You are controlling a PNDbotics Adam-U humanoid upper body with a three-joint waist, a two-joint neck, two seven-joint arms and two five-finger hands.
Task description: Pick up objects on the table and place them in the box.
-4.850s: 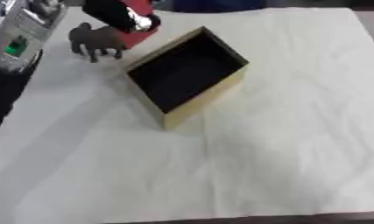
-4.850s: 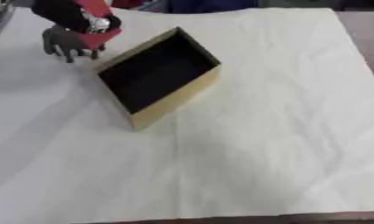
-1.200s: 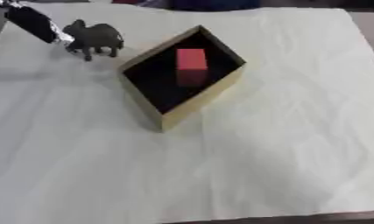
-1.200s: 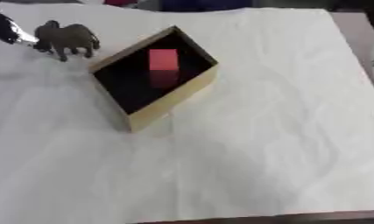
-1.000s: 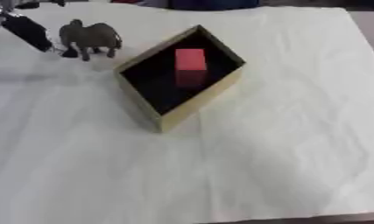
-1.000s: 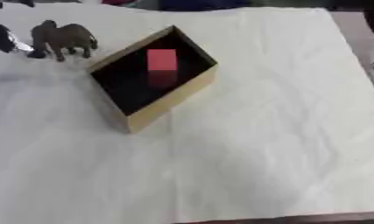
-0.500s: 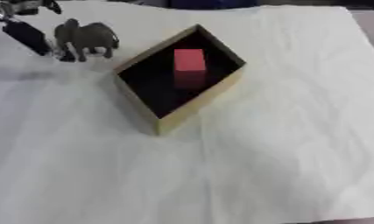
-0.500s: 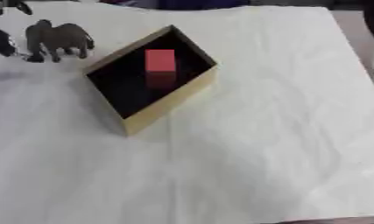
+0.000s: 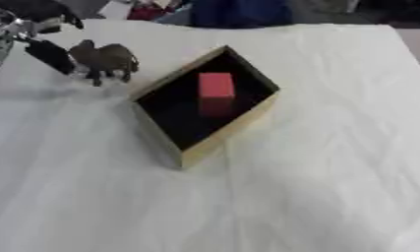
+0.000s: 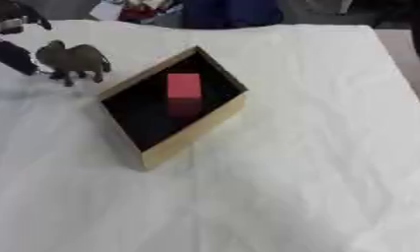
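White cloth (image 9: 316, 187) covers the table, creased, filling the lower and right parts of the frame. Box (image 9: 183, 152) sits left of centre, turned corner-on like a diamond: tan walls, black inside, open top. No writing or label readable on it. Red block (image 9: 216, 91) lies inside the box, toward its upper half, apart from the near corner. Toy elephant (image 9: 105, 60), dark brown, stands upright on the cloth in the upper left of the frame, just beside the box's upper-left wall, not touching it. Left hand (image 9: 47, 53) at the upper left edge, dark finger reaching down just beside the elephant's head end; contact cannot be told, but the fingers are spread. Right hand not seen. Blurred clutter along the top edge, no text legible.
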